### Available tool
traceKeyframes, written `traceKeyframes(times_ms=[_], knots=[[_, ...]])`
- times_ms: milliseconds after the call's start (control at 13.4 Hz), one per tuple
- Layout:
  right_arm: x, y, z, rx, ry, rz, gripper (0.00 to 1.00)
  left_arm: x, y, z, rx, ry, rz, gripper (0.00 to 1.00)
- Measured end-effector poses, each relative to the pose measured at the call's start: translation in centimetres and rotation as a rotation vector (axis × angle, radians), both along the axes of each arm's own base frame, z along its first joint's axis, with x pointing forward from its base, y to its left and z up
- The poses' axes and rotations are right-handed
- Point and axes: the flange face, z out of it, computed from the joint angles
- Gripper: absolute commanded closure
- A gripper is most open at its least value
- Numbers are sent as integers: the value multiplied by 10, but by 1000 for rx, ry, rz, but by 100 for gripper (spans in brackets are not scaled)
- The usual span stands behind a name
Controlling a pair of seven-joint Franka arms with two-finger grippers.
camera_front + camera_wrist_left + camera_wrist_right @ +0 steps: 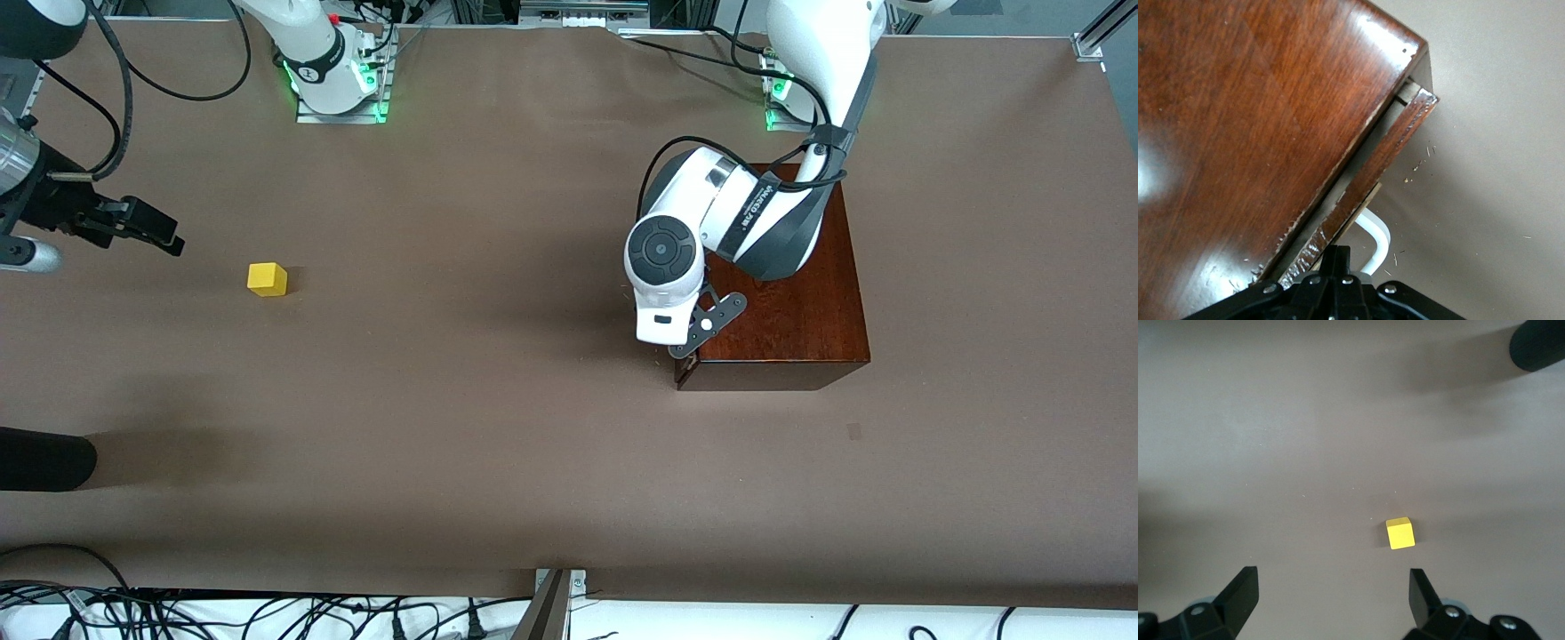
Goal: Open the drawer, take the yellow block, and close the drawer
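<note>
Front view: the yellow block (267, 278) sits alone on the brown table (498, 444) toward the right arm's end, well apart from the glossy dark box (791, 311) at the left arm's end. It is already out of the drawer, so closing seems to be what remains. The right gripper (147, 227) hangs above the table near the block, drawing back away from it. The left gripper (707, 324) is low at the box's corner nearest the camera, probably to press on the drawer front; from here I cannot tell how its fingers stand.

Left wrist view: the drawer (1385, 167) shows as a dark reddish-brown front standing a narrow gap out from the box (1238, 133), so it looks nearly but not fully closed. Its edge is scuffed pale, and the white bar handle (1375, 240) curves out just beside the left gripper (1335, 257), whose fingertips look drawn together against the drawer front.

Right wrist view: the right gripper (1331, 590) is spread wide and holds nothing. The yellow block (1400, 533) lies on the table ahead of it, a small, bright, clean-edged cube, upright and touching nothing else.
</note>
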Motion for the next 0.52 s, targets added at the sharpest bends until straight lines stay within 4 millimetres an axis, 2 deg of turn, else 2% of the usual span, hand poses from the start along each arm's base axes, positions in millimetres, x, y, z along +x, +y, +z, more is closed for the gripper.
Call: traceKeyframes(times_ms=[300,524], knots=[[-11,-15,8,7,-5,-26,0,1,3,-1,2,2,3,100],[-12,-13,4,6,6,-24,0,2,5,-1,8,1,-4,100]])
